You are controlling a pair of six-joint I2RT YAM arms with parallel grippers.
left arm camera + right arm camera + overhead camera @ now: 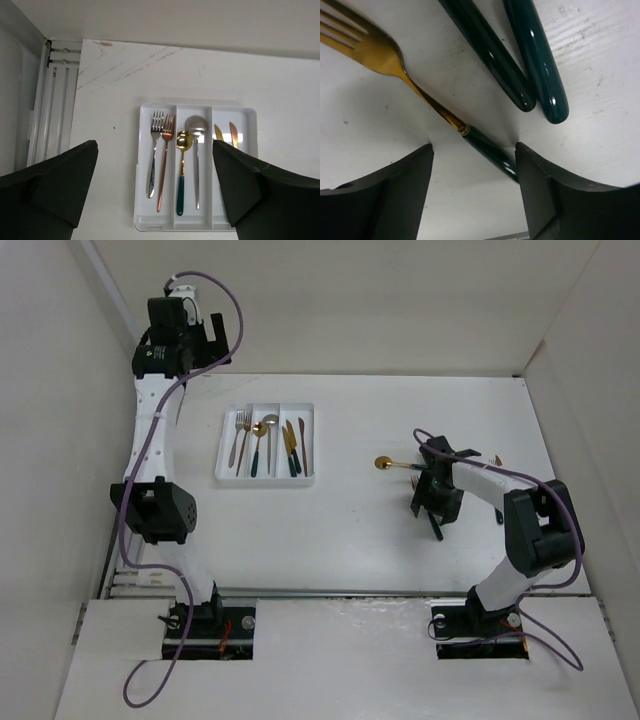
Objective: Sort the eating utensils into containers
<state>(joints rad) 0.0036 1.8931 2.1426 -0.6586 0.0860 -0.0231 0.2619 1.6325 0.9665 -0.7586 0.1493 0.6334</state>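
Two dark green handles (pixel 490 55) lie just beside a gold fork (pixel 385 55) on the white table (pixel 600 125); their heads are cut off. The fork's green handle is straddled by the right gripper (pixel 472 152) — parted, nothing clamped; the left gripper (pixel 154 150), wide apart and empty, is held above the three-compartment tray (pixel 170 106) holding forks (pixel 169 125), spoons (pixel 196 125), knives (pixel 218 132).

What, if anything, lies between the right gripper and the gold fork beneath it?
Nothing visible does. The right gripper is open and the gold fork lies bare between its fingers; two other green handles lie beside it, outside the gap.
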